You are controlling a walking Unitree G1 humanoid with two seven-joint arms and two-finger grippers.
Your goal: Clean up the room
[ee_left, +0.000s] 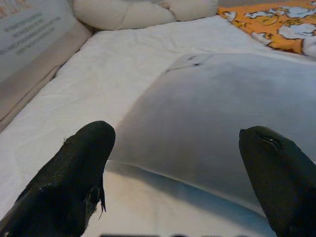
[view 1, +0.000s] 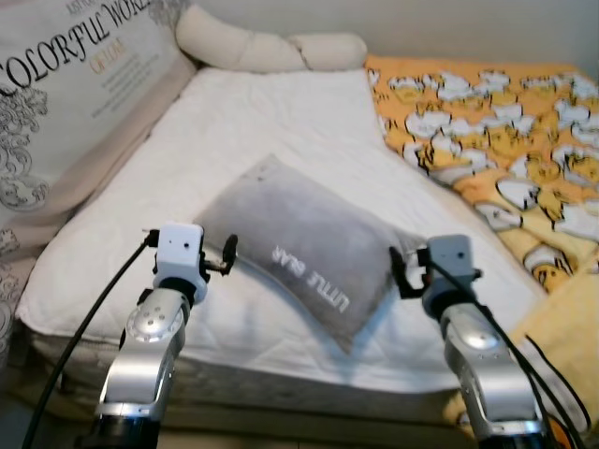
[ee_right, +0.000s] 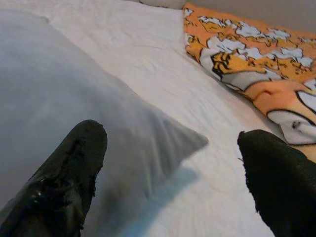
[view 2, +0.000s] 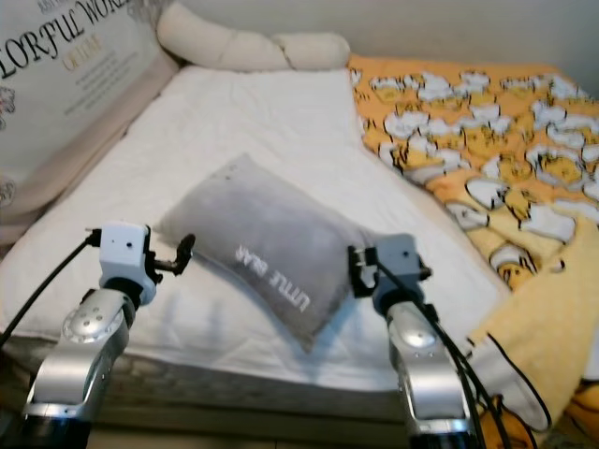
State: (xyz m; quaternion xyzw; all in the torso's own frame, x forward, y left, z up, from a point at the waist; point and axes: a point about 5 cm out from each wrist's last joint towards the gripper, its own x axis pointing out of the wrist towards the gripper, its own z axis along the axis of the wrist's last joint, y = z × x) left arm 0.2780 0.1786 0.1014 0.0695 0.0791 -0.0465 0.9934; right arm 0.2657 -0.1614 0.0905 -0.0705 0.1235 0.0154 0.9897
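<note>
Left tool (view 1: 227,254) and right tool (view 1: 398,273) both spread wide, holding nothing, flanking grey pillow (view 1: 304,248) at 9 and 3 o'clock. Looks soft, light, floppy; pinch opposite corners.

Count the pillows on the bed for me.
3: the grey pillow lying mid-mattress between both grippers, a long cream pillow along the head end, and a big printed pillow at the left. Others could hide under the yellow blanket.

Two shiny silver arms, round and smooth, each with a round silver joint cap with a small dot in the middle. White boxy block at the left wrist, grey boxy block at the right wrist, thin black cables running down along both arms. Left gripper (view 1: 227,254) and right gripper (view 1: 401,272) black, each with two long fingers (ee_left: 74,180) with thick rounded tips, dull and a bit rough and scuffed.
</note>
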